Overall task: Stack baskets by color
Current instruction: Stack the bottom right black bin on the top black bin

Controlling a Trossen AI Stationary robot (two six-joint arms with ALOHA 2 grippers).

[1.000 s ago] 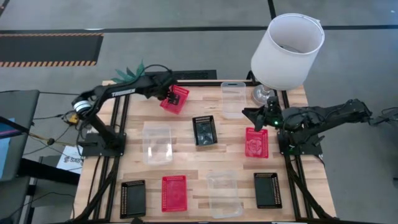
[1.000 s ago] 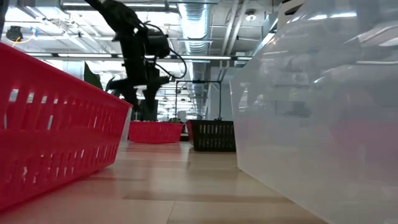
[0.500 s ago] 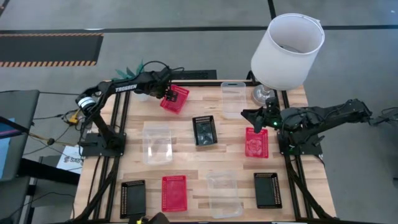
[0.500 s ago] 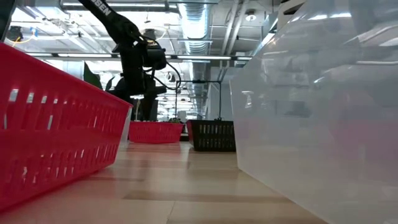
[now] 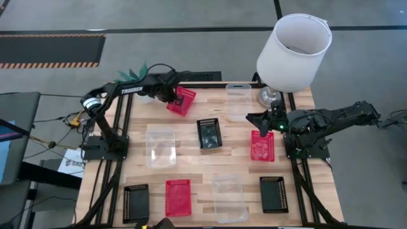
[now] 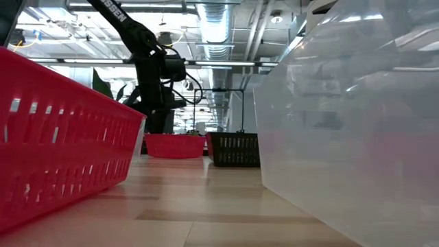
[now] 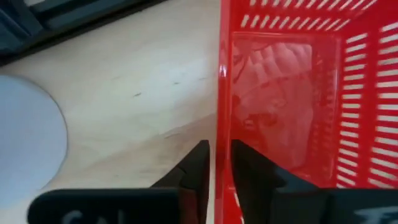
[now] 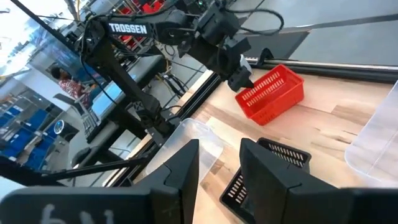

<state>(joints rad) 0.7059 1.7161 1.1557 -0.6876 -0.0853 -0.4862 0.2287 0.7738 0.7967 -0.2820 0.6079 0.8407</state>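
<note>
The baskets, small shallow rectangular plastic ones with perforated walls in red, black and clear, lie scattered over the wooden table (image 5: 197, 162), none of them visibly stacked yet. The red basket (image 5: 181, 100) in the upper left of the high view is the one in play: the left gripper (image 5: 168, 95), open above it a second ago, has dropped onto its near wall and drawn its fingers together on the rim, 1 finger (image 7: 196, 163) outside and 1 inside in the left wrist view. That looks like a fresh grasp. The right gripper (image 5: 259, 117) is held high over the table, fingers apart, holding nothing.
</note>
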